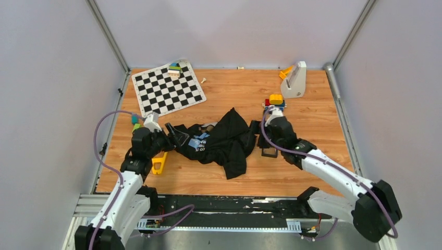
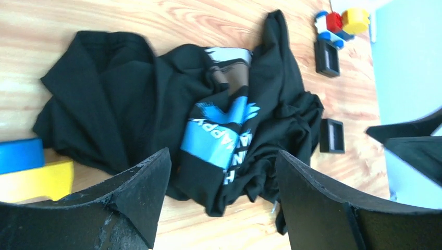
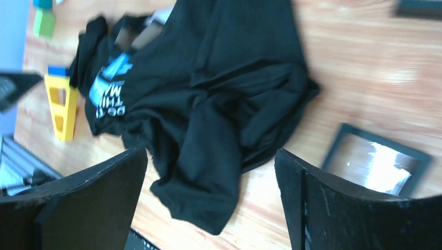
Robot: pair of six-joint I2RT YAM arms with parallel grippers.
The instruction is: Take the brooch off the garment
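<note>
Top external: both arms bent low; left tool [image 1: 177, 138], right tool [image 1: 256, 133] spread beside garment [image 1: 226, 140].

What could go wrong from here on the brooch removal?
1. The shirt lies bunched and I can't make out the brooch in any view, so a grab may catch only cloth.
2. A frame sits close beside the open right pincer; a sweep could knock it.
3. A pull by the open left pincer alone would likely drag the loose shirt.
</note>
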